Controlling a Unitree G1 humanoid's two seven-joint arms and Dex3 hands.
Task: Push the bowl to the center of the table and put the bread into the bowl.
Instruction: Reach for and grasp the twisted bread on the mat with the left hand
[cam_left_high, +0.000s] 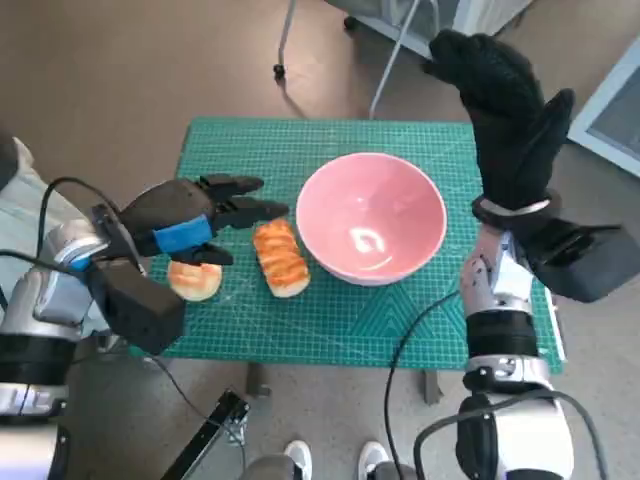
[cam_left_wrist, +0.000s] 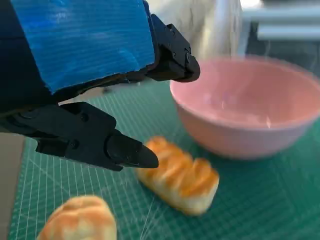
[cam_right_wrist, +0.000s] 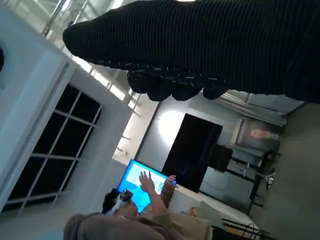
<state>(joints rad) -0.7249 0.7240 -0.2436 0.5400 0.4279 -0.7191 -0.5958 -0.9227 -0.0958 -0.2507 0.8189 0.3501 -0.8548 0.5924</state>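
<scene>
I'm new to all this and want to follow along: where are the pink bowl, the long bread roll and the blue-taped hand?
pink bowl (cam_left_high: 335, 205): head view, inner wall.
long bread roll (cam_left_high: 279, 256): head view, top crust.
left hand (cam_left_high: 185, 218): head view, its back.

The left hand (cam_left_high: 190, 222) reaches forward, fingers (cam_left_wrist: 125, 150) apart and empty; the right hand (cam_left_high: 505, 120) is raised, empty.
</scene>
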